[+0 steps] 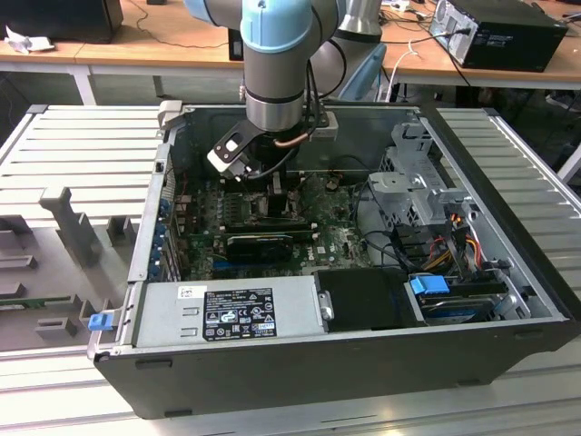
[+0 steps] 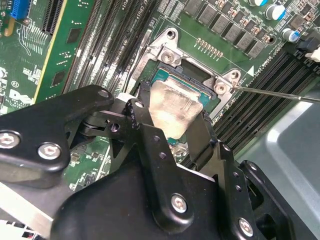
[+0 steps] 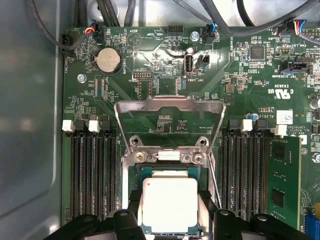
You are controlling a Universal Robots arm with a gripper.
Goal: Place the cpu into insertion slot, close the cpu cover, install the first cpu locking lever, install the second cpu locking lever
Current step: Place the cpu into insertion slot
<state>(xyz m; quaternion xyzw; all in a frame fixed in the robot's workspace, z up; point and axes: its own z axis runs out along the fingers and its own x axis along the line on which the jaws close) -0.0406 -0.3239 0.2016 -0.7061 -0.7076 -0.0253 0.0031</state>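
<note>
The gripper [image 2: 173, 114] is pinching the cpu [image 3: 170, 205] by two opposite edges, holding it flat and square right over the insertion slot [image 3: 150, 172]. The cpu cover [image 3: 170, 105] is lying flipped open just beyond the slot

Small white lettering dots the motherboard [image 3: 240, 75]; a printed label [image 1: 238, 313] sits on the power supply [image 1: 295, 307].

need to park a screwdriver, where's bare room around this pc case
The ribbed table is bare on the exterior view's right of the case, and on that view's left beyond the grey fixtures. Inside is crowded: the gripper holds the cpu at the insertion slot, and cables fill the drive side.
</note>
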